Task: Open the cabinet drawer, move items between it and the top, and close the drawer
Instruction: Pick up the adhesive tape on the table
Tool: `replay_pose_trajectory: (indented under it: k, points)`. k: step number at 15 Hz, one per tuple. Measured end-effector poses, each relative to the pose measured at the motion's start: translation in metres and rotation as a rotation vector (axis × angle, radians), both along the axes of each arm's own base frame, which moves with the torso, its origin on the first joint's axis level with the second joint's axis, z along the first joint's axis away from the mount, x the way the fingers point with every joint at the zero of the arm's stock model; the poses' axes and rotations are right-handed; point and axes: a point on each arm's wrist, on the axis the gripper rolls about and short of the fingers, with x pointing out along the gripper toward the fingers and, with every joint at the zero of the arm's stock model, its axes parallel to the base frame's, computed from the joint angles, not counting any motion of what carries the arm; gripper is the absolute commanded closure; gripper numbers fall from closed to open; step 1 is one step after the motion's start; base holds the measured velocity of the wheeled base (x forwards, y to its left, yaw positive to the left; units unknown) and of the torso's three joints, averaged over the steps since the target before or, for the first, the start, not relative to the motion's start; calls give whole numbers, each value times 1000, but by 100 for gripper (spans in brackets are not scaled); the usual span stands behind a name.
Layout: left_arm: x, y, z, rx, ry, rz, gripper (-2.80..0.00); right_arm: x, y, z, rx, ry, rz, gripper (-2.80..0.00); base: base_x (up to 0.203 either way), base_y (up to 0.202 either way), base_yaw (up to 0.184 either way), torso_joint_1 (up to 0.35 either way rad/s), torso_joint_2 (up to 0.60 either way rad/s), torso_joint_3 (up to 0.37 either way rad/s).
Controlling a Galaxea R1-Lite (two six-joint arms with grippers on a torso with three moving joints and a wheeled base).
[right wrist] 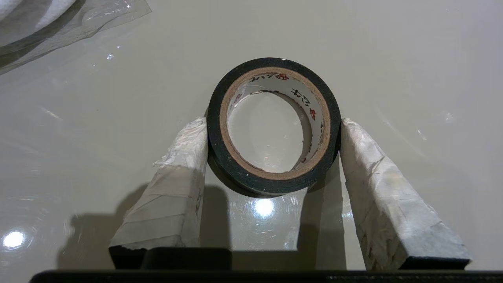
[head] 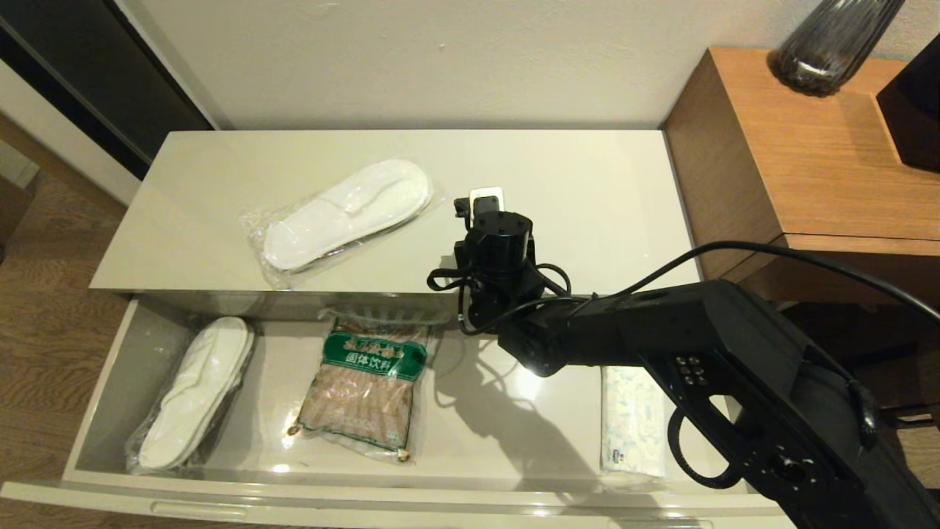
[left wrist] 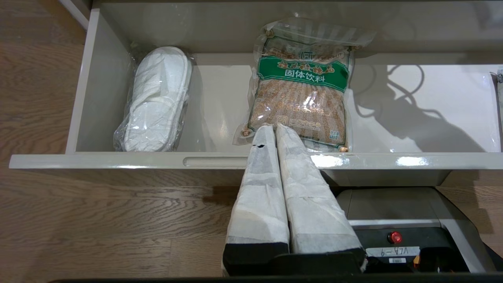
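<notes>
- Right gripper (right wrist: 271,122) is down over the top (head: 587,184), fingers (right wrist: 184,157) spread wide around the black tape roll (right wrist: 274,125) lying flat, both tips touching its rim.
- Bagged slippers (head: 346,213) lie near, on the same surface.
- Cabinet drawer (head: 470,441) stands open, holding another slipper pair (head: 192,389), a drink-mix bag (head: 367,386) and a white packet (head: 631,419).
- Left gripper (left wrist: 275,133) hangs pinched together at the drawer front, empty.
</notes>
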Motion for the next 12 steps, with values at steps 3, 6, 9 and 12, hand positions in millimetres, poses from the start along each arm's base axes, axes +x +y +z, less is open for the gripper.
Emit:
replay_pose_trajectory:
  k: [3,6,9,12]
  points:
    - [0,0,0,-1,0,0,0,0,0,-2,-3,3,1,0,0,0,0,0,0,0]
    - [0,0,0,-7,-1,1,0,-3,-3,10,10,-6,-21,0,0,0,0,0,0,0]
    - [0,0,0,-9,-1,1,0,-10,-16,40,38,-29,-70,0,0,0,0,0,0,0]
    - [0,0,0,-10,-2,1,0,-24,-38,52,12,4,-103,0,0,0,0,0,0,0]
